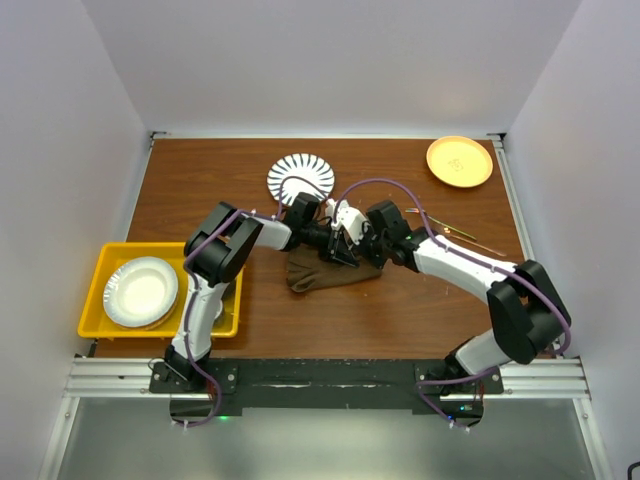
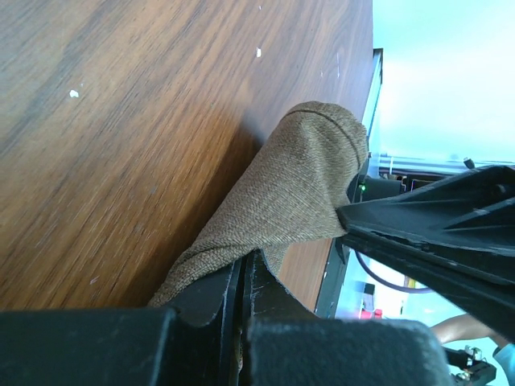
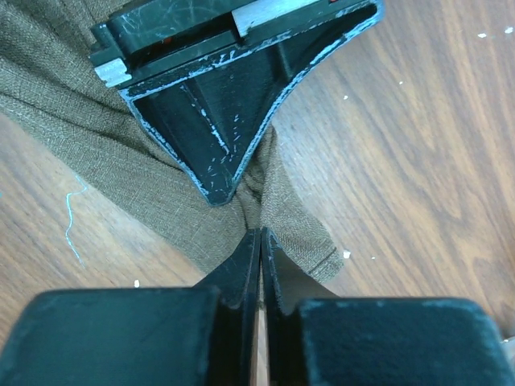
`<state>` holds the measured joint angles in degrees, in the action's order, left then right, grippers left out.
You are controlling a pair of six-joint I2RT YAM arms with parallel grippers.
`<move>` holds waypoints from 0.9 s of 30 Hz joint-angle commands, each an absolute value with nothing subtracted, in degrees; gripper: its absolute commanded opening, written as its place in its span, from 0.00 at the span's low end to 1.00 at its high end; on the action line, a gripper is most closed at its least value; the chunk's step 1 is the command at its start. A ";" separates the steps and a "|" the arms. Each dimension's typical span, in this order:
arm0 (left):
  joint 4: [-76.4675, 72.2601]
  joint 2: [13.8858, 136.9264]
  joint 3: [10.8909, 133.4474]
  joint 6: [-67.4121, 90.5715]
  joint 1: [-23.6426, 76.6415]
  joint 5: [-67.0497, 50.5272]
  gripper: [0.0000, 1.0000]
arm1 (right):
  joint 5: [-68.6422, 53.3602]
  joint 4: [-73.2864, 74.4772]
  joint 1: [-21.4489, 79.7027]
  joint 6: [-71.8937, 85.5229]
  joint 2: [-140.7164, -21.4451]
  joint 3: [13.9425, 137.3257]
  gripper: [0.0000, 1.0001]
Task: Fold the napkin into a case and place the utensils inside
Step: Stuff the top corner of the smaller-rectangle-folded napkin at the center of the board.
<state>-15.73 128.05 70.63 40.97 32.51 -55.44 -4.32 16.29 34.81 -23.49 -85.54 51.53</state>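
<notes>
Both the left gripper (image 2: 241, 277) and the right gripper (image 3: 261, 237) are squeezed shut on the same bunched bit of napkin (image 2: 298, 185), nearly tip to tip.

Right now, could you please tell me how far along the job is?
Done: nothing finished; the napkin is bunched, not yet a case. In hand: left gripper and right gripper both pinch it. Remaining: finish folding, then insert the utensils, lying on the table.

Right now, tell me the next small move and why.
Probably draw the left pincer and right pincer apart to flatten the fold: both are shut on the napkin almost tip to tip, and the cloth there is bunched.
</notes>
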 commanded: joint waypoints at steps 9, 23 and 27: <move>-12.22 131.22 71.10 40.26 31.38 -50.10 0.00 | -8.35 18.02 34.80 -25.13 -88.68 53.00 0.26; -18.88 130.17 70.49 43.68 31.20 -54.05 0.00 | -0.97 13.89 34.72 -26.37 -94.75 53.09 0.00; -22.40 127.45 68.56 45.88 30.33 -54.49 0.07 | -0.88 12.75 34.45 -27.24 -94.05 51.34 0.00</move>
